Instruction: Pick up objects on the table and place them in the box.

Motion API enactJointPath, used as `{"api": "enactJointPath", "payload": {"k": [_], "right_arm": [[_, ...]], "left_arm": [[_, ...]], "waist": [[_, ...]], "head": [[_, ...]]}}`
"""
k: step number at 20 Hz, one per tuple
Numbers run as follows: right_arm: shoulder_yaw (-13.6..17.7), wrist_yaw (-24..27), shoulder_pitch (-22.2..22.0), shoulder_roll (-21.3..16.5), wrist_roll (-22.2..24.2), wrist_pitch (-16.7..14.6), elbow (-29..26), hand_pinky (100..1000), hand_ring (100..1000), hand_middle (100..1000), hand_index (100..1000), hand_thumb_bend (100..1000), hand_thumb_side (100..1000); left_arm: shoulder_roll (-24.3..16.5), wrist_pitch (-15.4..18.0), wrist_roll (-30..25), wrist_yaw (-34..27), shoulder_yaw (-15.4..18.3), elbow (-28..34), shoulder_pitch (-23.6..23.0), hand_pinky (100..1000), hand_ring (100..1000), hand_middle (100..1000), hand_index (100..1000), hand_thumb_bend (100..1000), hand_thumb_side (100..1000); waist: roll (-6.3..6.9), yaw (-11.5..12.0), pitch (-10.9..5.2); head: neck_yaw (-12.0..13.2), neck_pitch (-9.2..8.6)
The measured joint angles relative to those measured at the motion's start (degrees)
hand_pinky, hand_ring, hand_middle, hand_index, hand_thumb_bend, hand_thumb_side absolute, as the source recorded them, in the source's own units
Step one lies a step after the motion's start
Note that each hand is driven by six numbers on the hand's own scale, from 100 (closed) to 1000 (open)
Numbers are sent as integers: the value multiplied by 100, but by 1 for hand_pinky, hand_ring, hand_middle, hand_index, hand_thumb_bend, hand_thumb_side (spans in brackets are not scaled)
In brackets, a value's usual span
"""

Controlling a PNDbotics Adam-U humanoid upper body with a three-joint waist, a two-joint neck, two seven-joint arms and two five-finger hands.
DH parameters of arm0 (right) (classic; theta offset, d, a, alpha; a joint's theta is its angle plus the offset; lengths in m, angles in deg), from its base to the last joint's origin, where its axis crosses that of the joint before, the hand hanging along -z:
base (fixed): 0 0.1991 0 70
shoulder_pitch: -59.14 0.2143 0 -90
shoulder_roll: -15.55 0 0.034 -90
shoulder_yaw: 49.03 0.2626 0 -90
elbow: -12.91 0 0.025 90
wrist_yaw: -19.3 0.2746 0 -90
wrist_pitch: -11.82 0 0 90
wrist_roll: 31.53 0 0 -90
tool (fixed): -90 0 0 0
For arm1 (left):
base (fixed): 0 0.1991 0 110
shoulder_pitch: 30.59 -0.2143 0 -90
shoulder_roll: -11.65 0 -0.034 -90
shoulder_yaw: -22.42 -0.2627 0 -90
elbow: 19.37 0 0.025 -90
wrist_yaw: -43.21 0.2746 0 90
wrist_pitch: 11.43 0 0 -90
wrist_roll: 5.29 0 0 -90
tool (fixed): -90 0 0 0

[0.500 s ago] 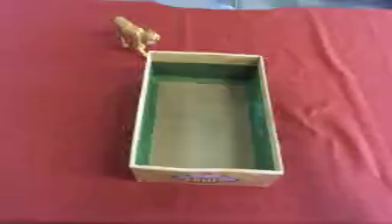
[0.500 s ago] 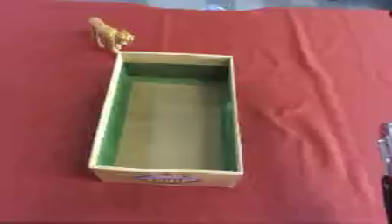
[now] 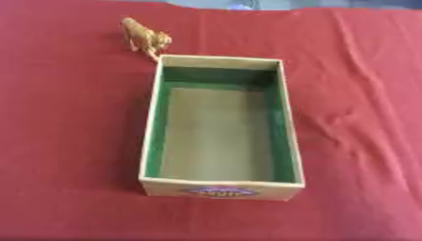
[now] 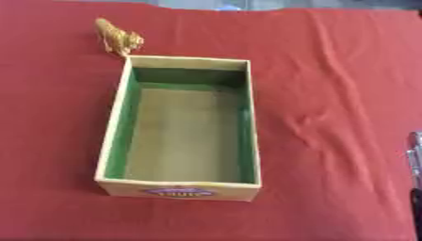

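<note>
At the right edge the right hand [image 4: 415,160] barely shows, grip unclear; box [image 3: 221,127] and lion [image 3: 145,38] unmoved.

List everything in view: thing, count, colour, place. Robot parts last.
toy animal: one, tan-gold, standing on the cloth by the box's far left corner, outside it.
box: one, pale cardboard outside with green inner walls and a tan floor, a label on its near wall; it lies lengthwise at the middle of the table, open and with nothing in it.
tablecloth: one, red, wrinkled, covering the whole table.
right hand: one, only a silver and dark sliver at the right edge of the right eye view; its fingers cannot be made out.
left hand: not in view.
</note>
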Motion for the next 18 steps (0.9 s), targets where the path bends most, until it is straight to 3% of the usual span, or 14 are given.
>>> {"api": "enactJointPath", "payload": {"k": [4, 11, 15, 16, 17, 18], "right_arm": [[1, 0, -1, 18, 5, 7, 0, 843, 601, 582, 722, 100, 695], [4, -9, -5, 93, 17, 57, 0, 843, 601, 582, 722, 100, 695], [10, -24, -5, 93, 12, 58, 0, 842, 603, 583, 723, 100, 687], [20, -29, -5, 93, 7, 57, 0, 842, 603, 583, 723, 100, 706], [28, -33, -5, 93, 0, 52, 0, 842, 603, 583, 723, 100, 687], [38, -36, -5, 93, -7, 47, 0, 842, 603, 583, 723, 100, 686]], "left_arm": [[-3, -38, -31, 2, -1, 0, 50, 462, 487, 625, 727, 100, 519], [-53, -431, -353, -47, 0, 0, 222, 462, 487, 627, 728, 100, 520], [-160, -491, -470, 6, -83, 0, 406, 507, 523, 659, 776, 100, 502], [-254, -516, -529, 63, -147, 0, 528, 519, 534, 657, 790, 100, 376], [-368, -546, -596, 131, -215, -4, 648, 533, 544, 664, 806, 100, 499], [-488, -570, -669, 197, -293, -16, 784, 539, 548, 662, 815, 100, 502]], "waist": [[18, -6, 0], [53, -26, 35], [41, -65, 35], [38, -64, 35], [38, -63, 35], [39, -64, 35]], "head": [[3, -3], [5, -63], [5, -107], [7, -109], [10, -112], [15, -120]]}}
